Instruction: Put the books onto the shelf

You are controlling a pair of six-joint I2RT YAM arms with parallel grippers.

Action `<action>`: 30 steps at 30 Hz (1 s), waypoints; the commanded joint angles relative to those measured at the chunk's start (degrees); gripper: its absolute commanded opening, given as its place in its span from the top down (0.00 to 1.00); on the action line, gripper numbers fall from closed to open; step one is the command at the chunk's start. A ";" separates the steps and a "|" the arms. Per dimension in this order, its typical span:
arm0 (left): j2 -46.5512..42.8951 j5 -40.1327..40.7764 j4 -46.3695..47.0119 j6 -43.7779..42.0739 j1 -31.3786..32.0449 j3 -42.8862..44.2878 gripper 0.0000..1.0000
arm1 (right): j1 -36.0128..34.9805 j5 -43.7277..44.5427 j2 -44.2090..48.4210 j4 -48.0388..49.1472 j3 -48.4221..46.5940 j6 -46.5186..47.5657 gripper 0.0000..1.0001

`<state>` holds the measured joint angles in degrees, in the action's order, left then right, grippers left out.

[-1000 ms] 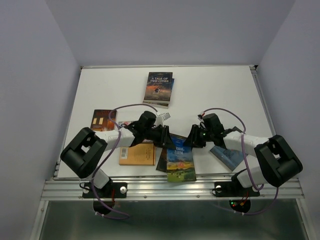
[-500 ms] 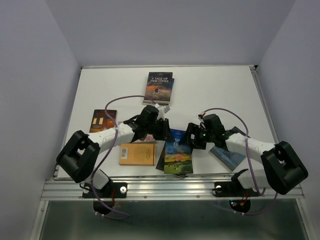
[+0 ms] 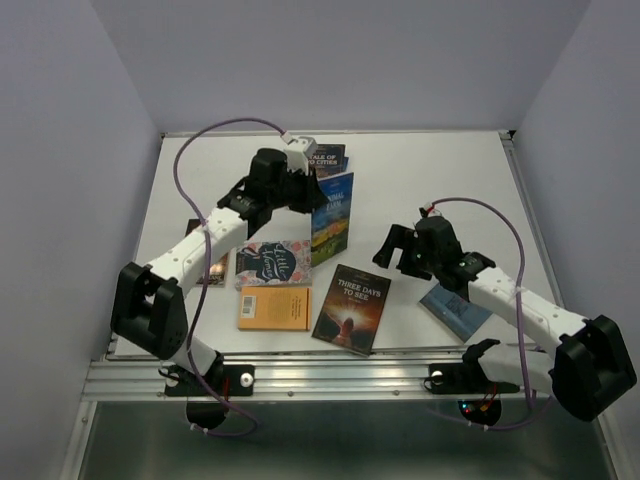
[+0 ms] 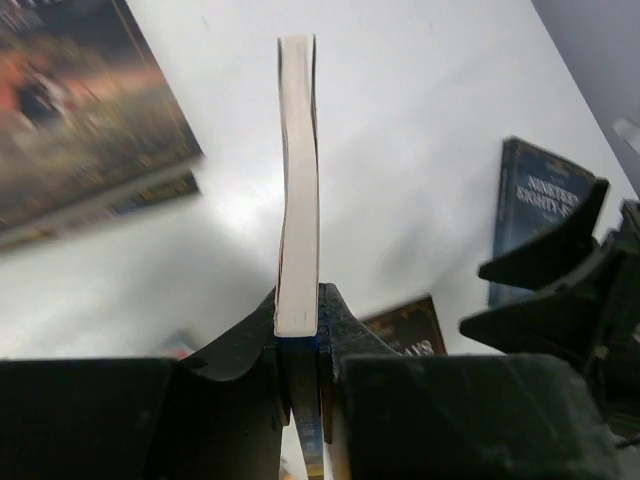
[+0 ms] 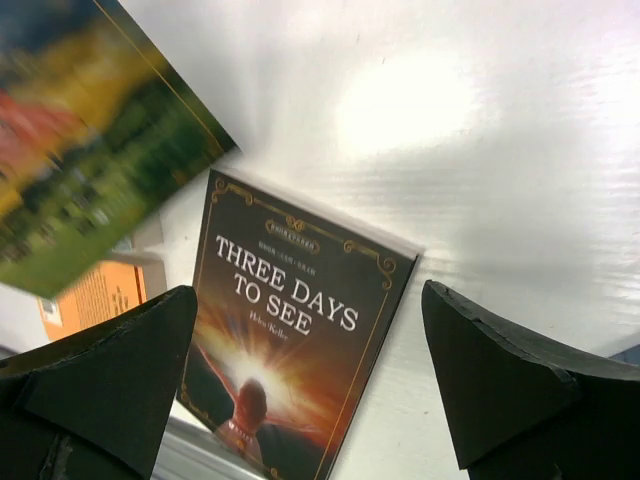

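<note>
At the back of the counter, the left fingers now pinch the green book alone; the right fingers have spread wide. The shelf likely comes next.

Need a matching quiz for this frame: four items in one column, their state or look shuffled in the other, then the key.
Items
1. Animal Farm book
2. Three Days to See book
3. orange book
4. right gripper

States
A. open, holding nothing
B. lying flat, plain cover
C. clamped in the left gripper
D. lying flat, dark cover with a sunburst

Pairs: 1-C, 2-D, 3-B, 4-A
</note>
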<state>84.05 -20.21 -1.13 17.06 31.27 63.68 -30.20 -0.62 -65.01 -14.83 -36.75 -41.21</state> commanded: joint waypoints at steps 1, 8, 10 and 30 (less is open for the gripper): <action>3.30 -4.23 1.21 -12.83 -7.00 12.33 1.00 | -0.30 7.91 -0.20 -1.78 -4.55 2.01 0.00; 21.72 -15.65 -10.90 -21.53 -13.77 38.65 1.00 | -0.30 9.68 -5.65 -3.54 -7.89 0.96 0.00; 28.05 -19.33 -16.17 -23.90 -14.83 44.57 1.00 | -0.30 10.20 -7.05 -3.63 -8.51 0.87 0.00; 56.30 -18.29 -23.75 -21.98 -22.30 75.01 1.00 | 0.22 10.38 -17.51 -4.94 -16.95 1.49 0.00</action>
<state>138.30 -40.01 -25.96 -4.60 9.50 135.52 -30.09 8.82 -81.28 -19.33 -50.59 -40.25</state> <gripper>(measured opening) 0.215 0.998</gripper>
